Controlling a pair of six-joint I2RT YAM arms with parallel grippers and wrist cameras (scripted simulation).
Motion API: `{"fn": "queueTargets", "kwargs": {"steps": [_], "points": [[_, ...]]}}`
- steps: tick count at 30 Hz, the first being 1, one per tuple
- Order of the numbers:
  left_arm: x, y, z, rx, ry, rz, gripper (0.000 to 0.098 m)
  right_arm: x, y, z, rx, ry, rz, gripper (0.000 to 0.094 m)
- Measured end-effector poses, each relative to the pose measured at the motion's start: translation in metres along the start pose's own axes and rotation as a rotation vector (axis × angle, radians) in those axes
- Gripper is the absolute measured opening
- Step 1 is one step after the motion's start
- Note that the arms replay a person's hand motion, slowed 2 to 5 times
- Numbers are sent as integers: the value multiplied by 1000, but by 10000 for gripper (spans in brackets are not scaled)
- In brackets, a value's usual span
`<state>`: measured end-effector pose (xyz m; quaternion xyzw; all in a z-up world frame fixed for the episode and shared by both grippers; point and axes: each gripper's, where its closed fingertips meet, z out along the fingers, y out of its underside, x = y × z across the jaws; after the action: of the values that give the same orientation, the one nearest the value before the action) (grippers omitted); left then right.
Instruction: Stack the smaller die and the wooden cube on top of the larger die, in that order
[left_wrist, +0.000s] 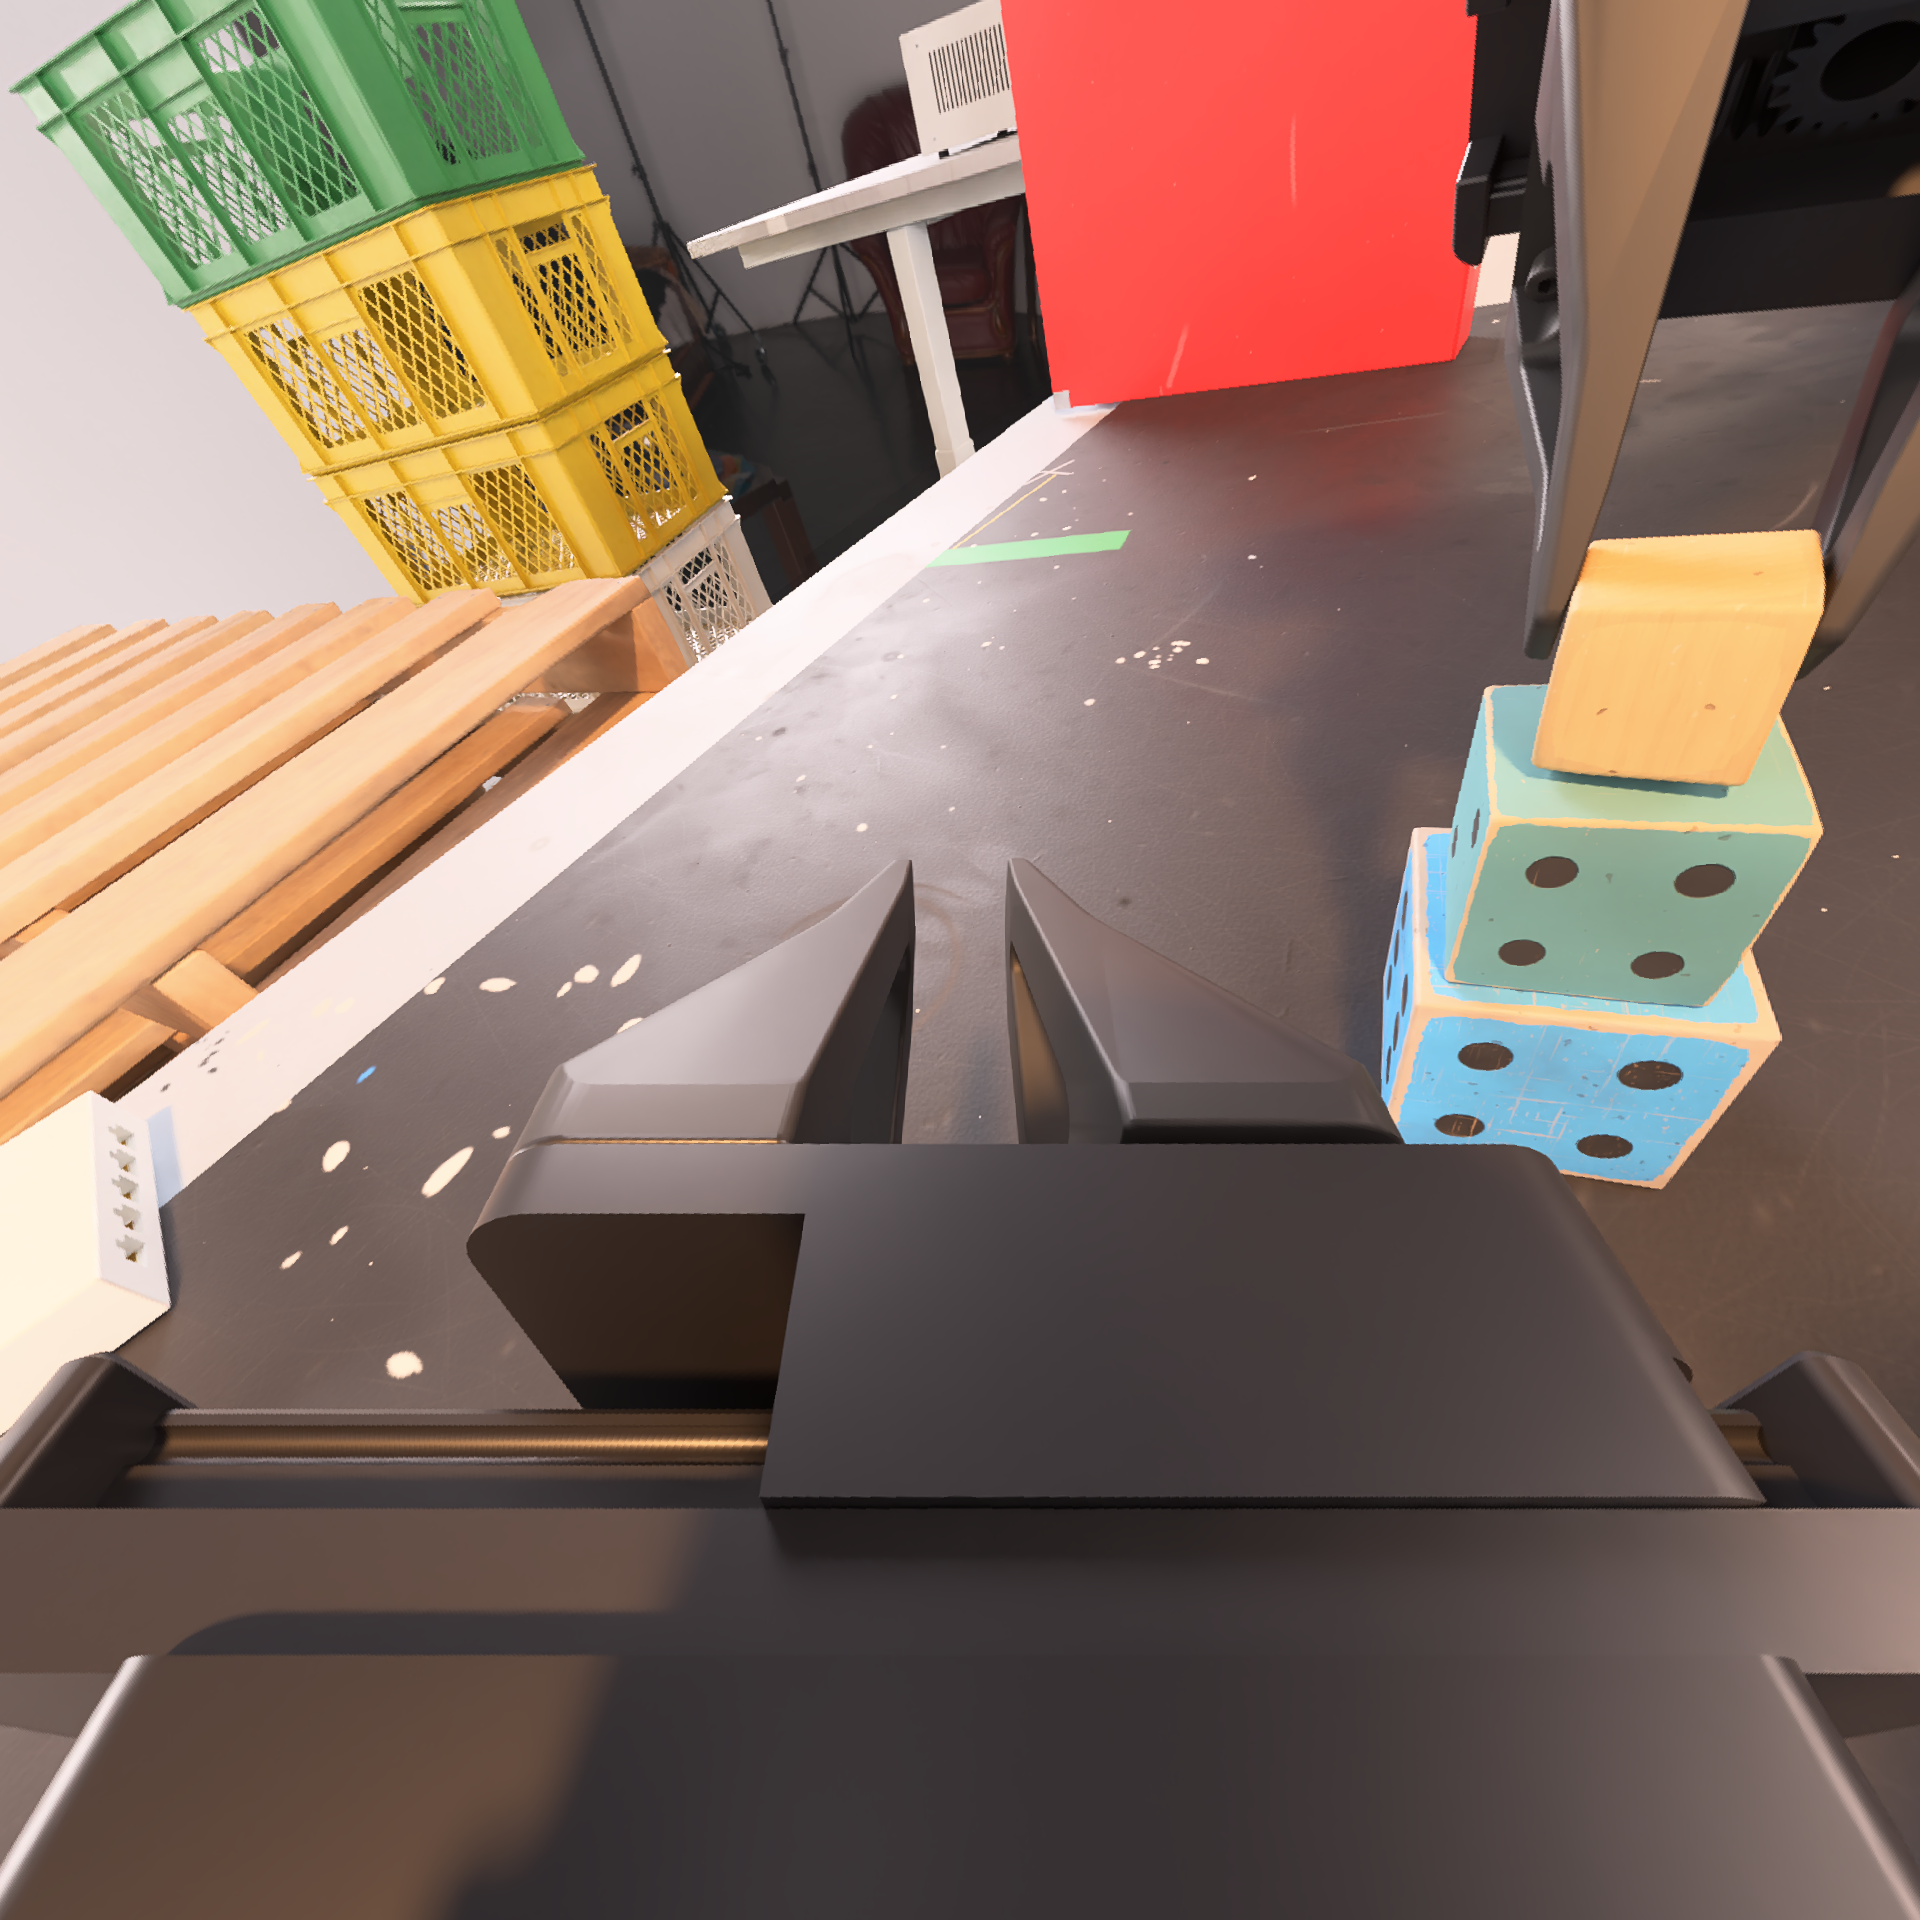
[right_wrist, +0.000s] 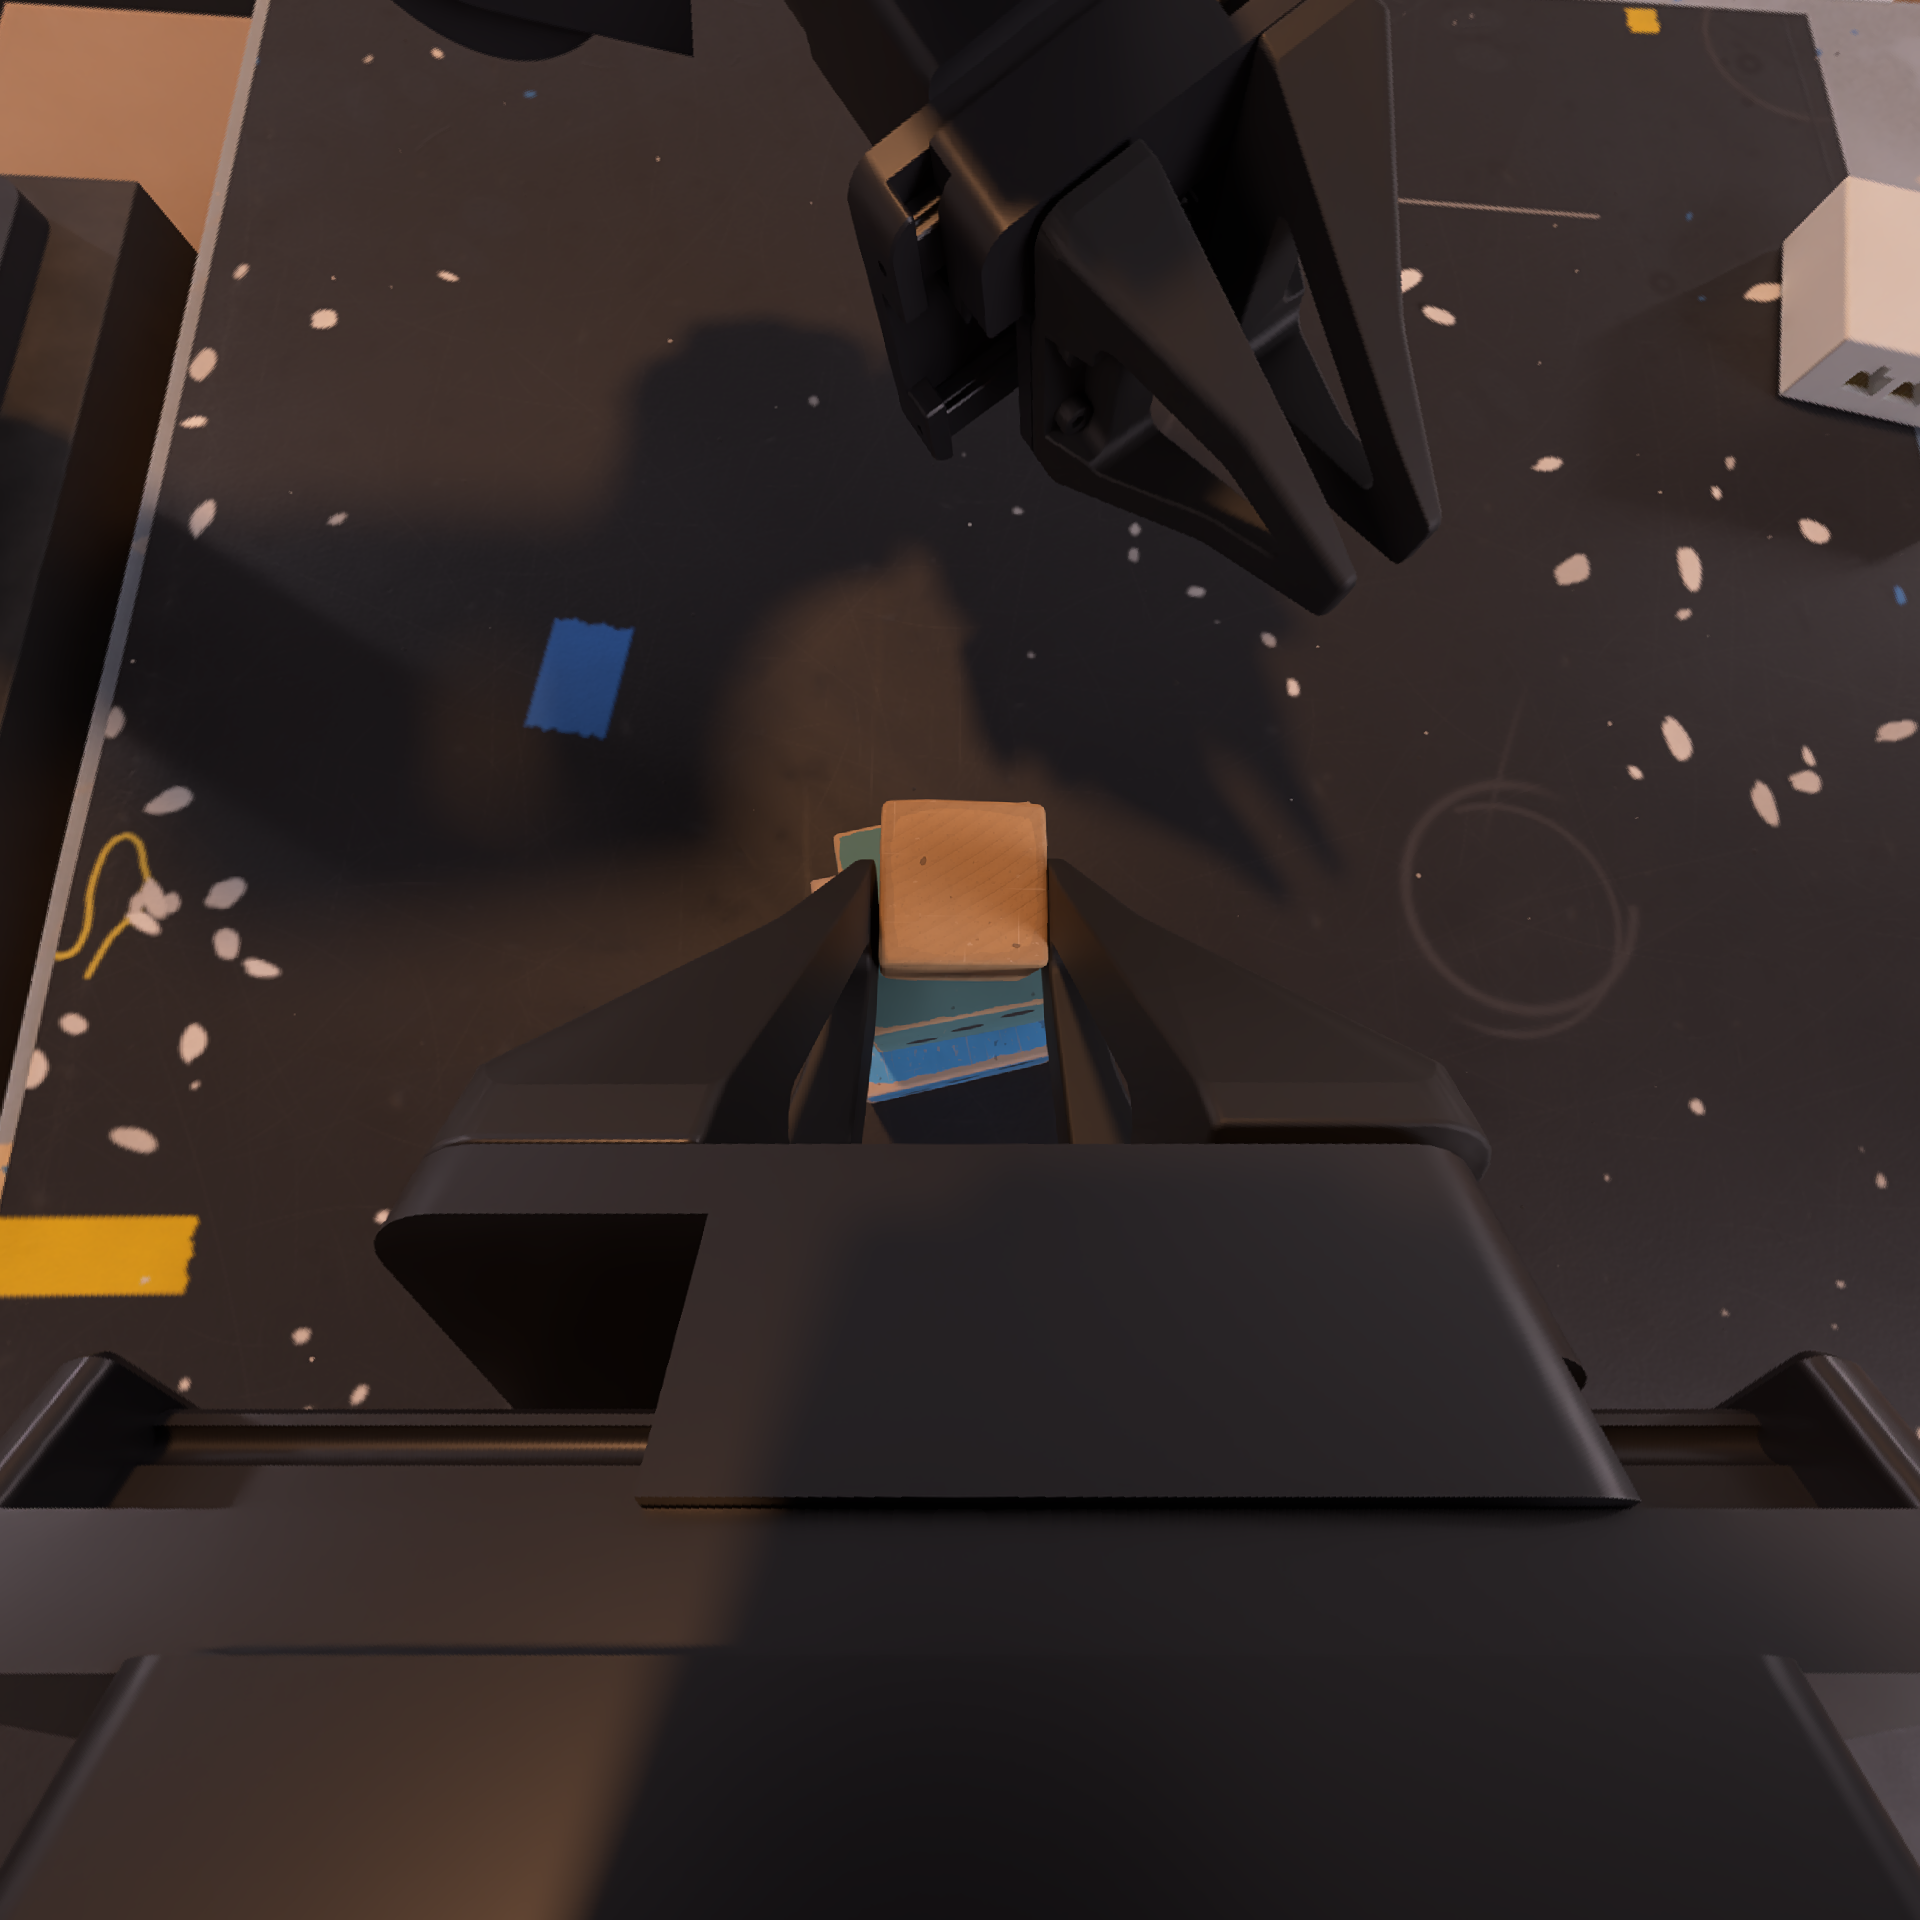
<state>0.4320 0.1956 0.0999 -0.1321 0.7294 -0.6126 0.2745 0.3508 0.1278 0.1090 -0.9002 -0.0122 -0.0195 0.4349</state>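
Squarely, the right claw (right_wrist: 961, 883) pinches the smooth-grained wooden cube (right_wrist: 961, 883).

**Three blocks in one stack**

The larger die (left_wrist: 1558, 1101), blue with dark pips and pale worn edges, sits on the dark surface (left_wrist: 1039, 727) at the right. On it rests the smaller die (left_wrist: 1621, 894), teal-green, turned slightly askew. The wooden cube (left_wrist: 1678, 665), plain light wood, sits on top, upright, with a tool (right_wrist: 961, 894) finger close on each side.

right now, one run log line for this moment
stack: wooden cube on smaller die on larger die | right gripper: on cube | left gripper: empty
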Motion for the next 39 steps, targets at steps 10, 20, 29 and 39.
{"fn": "queueTargets", "kwargs": {"steps": [10,20,29,39], "points": [[1,0,0,-3,3,3,148,2,-1,1,11,11,-3,262],[1,0,0,-3,3,4,148,2,-1,1,25,21,-1,261],[1,0,0,-4,3,6,148,2,-2,-1,46,19,8,301],[0,1,0,-12,-5,5,148,-1,-4,-15,120,20,43,364]]}}
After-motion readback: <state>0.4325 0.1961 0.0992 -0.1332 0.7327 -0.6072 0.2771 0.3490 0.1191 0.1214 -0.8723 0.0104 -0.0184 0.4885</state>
